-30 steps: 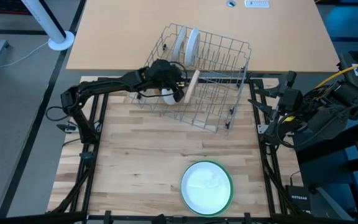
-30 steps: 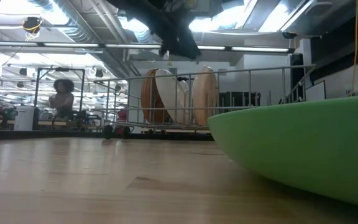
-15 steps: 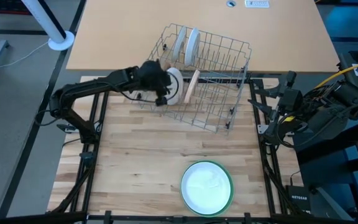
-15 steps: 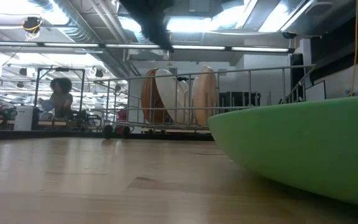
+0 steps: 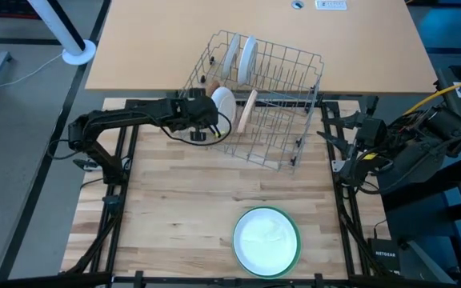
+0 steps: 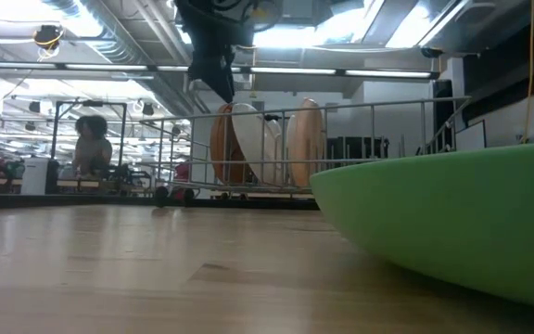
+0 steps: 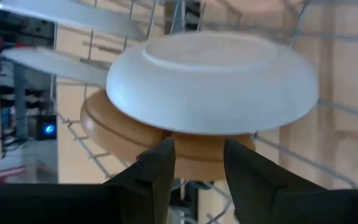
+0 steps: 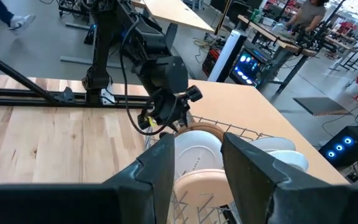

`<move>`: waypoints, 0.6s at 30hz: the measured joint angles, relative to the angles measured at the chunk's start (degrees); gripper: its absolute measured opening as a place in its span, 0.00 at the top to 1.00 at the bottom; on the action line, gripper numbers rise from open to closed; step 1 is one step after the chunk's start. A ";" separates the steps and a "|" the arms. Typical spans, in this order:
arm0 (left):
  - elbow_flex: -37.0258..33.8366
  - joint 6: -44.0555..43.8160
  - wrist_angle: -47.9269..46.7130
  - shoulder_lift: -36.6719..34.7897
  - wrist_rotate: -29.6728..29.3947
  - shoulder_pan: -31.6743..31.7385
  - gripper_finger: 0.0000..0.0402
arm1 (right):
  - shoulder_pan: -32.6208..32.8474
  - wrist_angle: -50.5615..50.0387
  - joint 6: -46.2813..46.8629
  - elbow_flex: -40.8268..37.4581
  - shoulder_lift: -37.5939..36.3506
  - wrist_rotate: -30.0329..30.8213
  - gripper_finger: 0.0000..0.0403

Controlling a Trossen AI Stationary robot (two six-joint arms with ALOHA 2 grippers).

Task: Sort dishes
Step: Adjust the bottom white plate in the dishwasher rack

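Grey wire rack (image 5: 254,100) at 12 o'clock on the wooden bench (image 5: 174,208), holding upright white plates (image 5: 241,58) at its far end, a small white plate (image 5: 223,102) beside a tan plate (image 5: 248,110) nearer. Left claw (image 5: 209,120) just beside the small white plate at the rack's 9 o'clock edge, released, gripping nothing. Right claw (image 8: 194,163) parked at 3 o'clock, spread apart. Large light green plate (image 5: 267,241) at 6 o'clock, cut off in the low view. Blurred person (image 6: 91,148) in the workshop behind.

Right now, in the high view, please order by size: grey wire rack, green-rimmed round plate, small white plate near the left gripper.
Largest: grey wire rack.
Next: green-rimmed round plate.
Smallest: small white plate; it stands tilted, so its look is foreshortened.
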 joint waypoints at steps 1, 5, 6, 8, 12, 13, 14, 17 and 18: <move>-0.42 -0.03 -0.09 0.00 -0.98 0.00 0.68 | 0.00 0.02 0.00 0.00 0.10 -0.06 0.66; -3.05 0.40 1.85 0.00 -2.25 0.09 0.68 | 0.01 0.01 -0.09 0.00 0.47 -0.01 0.66; -3.54 0.47 2.03 0.04 -2.60 0.09 0.68 | 0.00 0.02 -0.10 0.00 0.58 -0.04 0.66; -4.47 0.42 3.25 0.07 -3.55 0.09 0.68 | 0.01 0.01 -0.11 0.00 0.77 -0.02 0.66; -5.46 0.43 6.62 0.07 -3.83 0.09 0.68 | 0.02 0.00 -0.13 0.00 0.87 -0.04 0.66; -5.71 0.48 7.94 0.07 -3.85 0.09 0.68 | 0.02 0.01 -0.11 0.00 0.87 -0.02 0.66; -5.93 0.75 9.19 0.07 -3.85 0.09 0.68 | 0.01 0.00 -0.11 0.00 0.87 -0.02 0.66; -6.01 1.94 12.42 0.07 -3.89 0.09 0.68 | 0.01 0.00 -0.13 0.00 0.87 -0.02 0.66; -6.01 2.16 13.50 0.07 -3.87 0.09 0.68 | 0.00 0.00 -0.11 0.00 0.87 -0.02 0.66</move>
